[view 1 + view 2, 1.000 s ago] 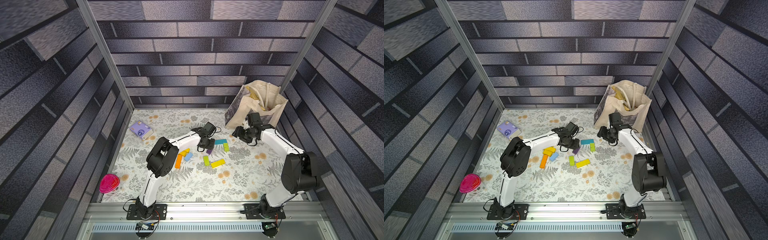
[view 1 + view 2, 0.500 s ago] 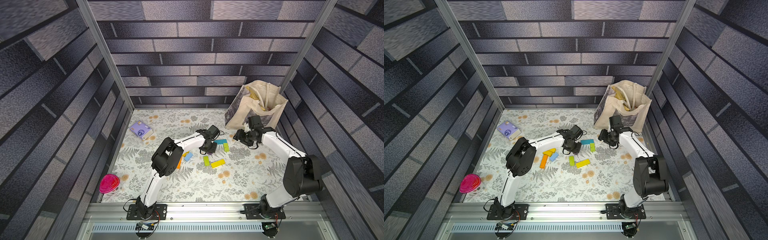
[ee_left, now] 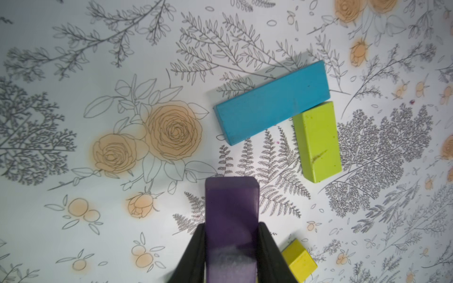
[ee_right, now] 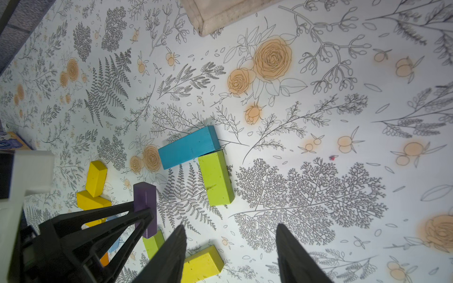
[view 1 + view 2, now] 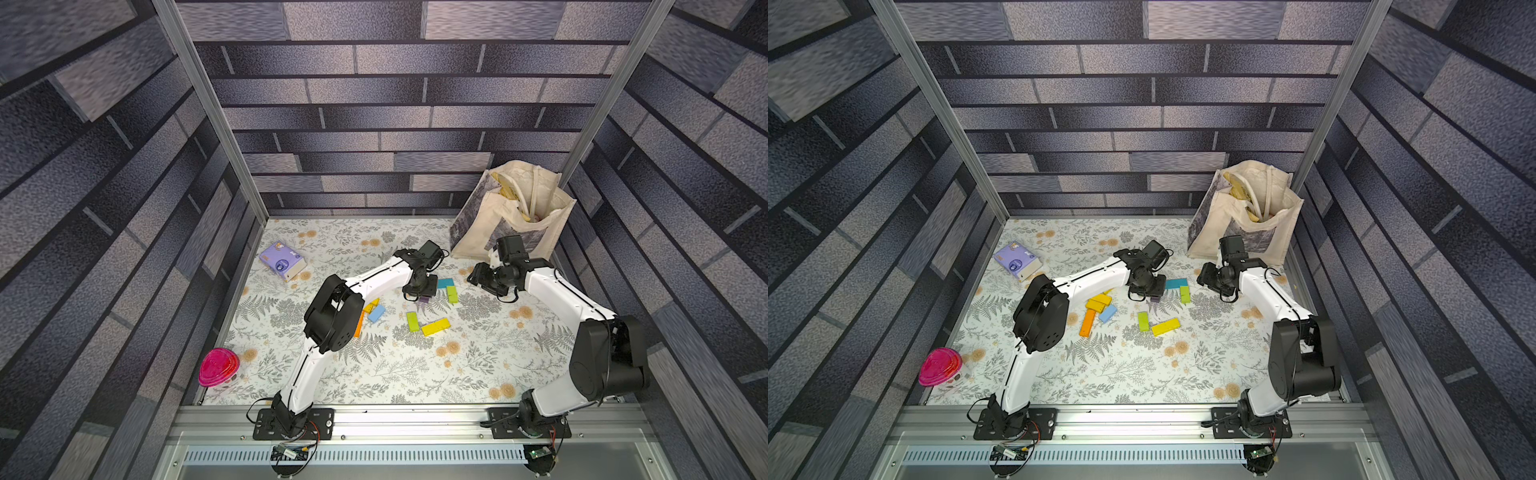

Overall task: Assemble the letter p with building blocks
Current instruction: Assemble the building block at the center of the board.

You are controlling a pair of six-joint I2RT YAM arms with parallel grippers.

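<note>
The left gripper (image 3: 231, 224) has its black, tapering fingers (image 3: 197, 247) clamped on both long sides of a matte purple block (image 3: 231, 205), whose round-cornered end juts past the fingertips. Whether the block touches the sheet I cannot tell. Just beside one finger shows the end of a yellowish block (image 3: 297, 259). Farther beyond the fingertips a long teal block (image 3: 272, 103) lies flat, with a shorter scuffed lime block (image 3: 318, 142) touching its end at a right angle. The right wrist view adds the right gripper (image 4: 230, 226), its dark pointed fingers (image 4: 291, 259) standing apart with bare sheet and the end of a long yellow block showing between them. It also shows a second lime block (image 4: 153, 242) between the two grippers' fingers, and two yellow blocks (image 4: 96, 177) touching each other beyond the left fingers. The right wrist and top views show an orange block (image 5: 1087, 322) and a light blue block (image 5: 1107, 313) by that pair. All lie on a smooth white floral sheet (image 5: 374, 374) printed with grey ferns and peach roses. Well beyond either gripper's fingers stand a cloth tote bag (image 5: 515, 216), a purple tissue packet (image 5: 282, 262), a glossy pink lid (image 5: 218, 368) and the brick-print walls (image 5: 374, 83).
</note>
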